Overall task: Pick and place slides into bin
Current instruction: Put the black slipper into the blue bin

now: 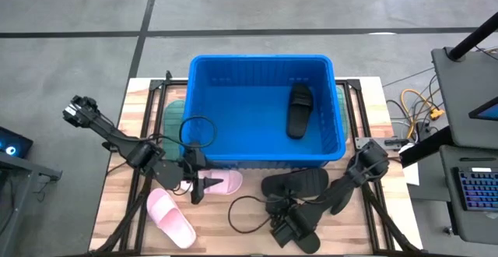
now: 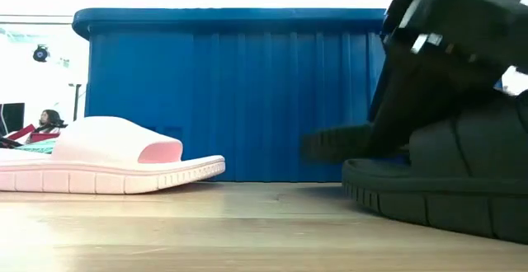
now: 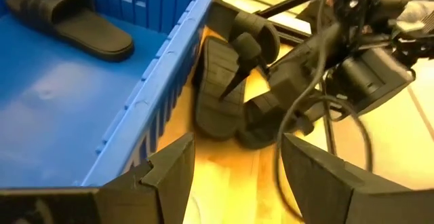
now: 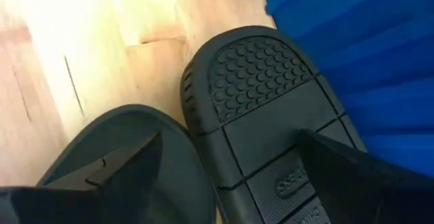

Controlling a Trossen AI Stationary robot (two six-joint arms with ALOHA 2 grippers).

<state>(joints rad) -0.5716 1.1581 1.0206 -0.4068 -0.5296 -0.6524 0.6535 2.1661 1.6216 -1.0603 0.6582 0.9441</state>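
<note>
The blue bin stands mid-table with one black slide lying flat inside. Three more black slides lie before its near wall: one tipped up, its studded sole showing, and two beside it. My right gripper is open and low over two of them, one finger over each slide. Two pink slides rest sole-down at the near left. My left gripper hovers open beside the first pink one, nothing between its fingers. A green mat lies by the bin's left wall. My right gripper comes slanting down from the table's right side onto two of the black slides. Its fingers straddle the tipped slide's lower edge. I cannot tell whether they touch either slide.
Black cables loop over the table by both arms. The bin's near wall rises close behind the slides. Bare wood lies along the near edge between the arms. A keyboard and gear sit off the table's right side.
</note>
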